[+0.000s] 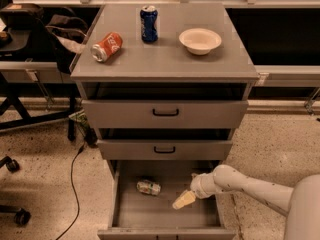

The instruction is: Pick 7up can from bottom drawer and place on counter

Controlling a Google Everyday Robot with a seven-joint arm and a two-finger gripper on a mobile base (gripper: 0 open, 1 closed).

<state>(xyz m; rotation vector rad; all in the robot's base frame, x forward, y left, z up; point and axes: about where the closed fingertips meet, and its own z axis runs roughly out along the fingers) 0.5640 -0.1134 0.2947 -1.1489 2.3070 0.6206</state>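
Now, camera view. The pincer hangs low inside the open bottom drawer, its tip angled down and to the left. Whether it is wide or narrow cannot be told. The 7up can lies on its side on the drawer floor, near the pincer on its left and slightly farther back, apart from it. Judged step: approach to grasp. A sound grasp likely spans the can across its round body, not its ends, since a lying can may roll when nudged. The counter, high above the pincer, carries an orange can, a blue can and a bowl. Its front strip looks the likeliest landing spot.
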